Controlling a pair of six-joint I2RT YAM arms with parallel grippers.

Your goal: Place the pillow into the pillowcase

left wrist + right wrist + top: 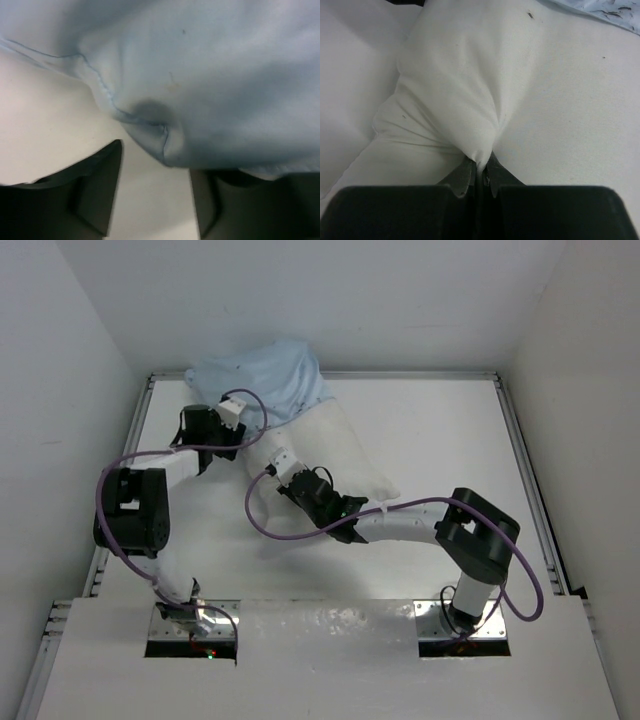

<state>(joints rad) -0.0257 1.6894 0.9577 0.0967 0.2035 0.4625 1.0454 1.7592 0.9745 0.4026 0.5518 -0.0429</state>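
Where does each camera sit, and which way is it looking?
Top external: above and behind the bases, looking down on the table, both arms, the pillow and pillowcase.
Left wrist: on the left arm, facing the pillowcase; the left gripper shows, fingers apart.
Right wrist: on the right arm, facing the pillow; the right gripper shows, pinching it.
Shared: top and right-wrist views both show that pinch.

Bare table (440, 430) right of the pillow (340, 455) lies open; the pillowcase (265, 375) and left arm (180, 460) crowd the far-left corner.

No text, label, brand or number can be read anywhere
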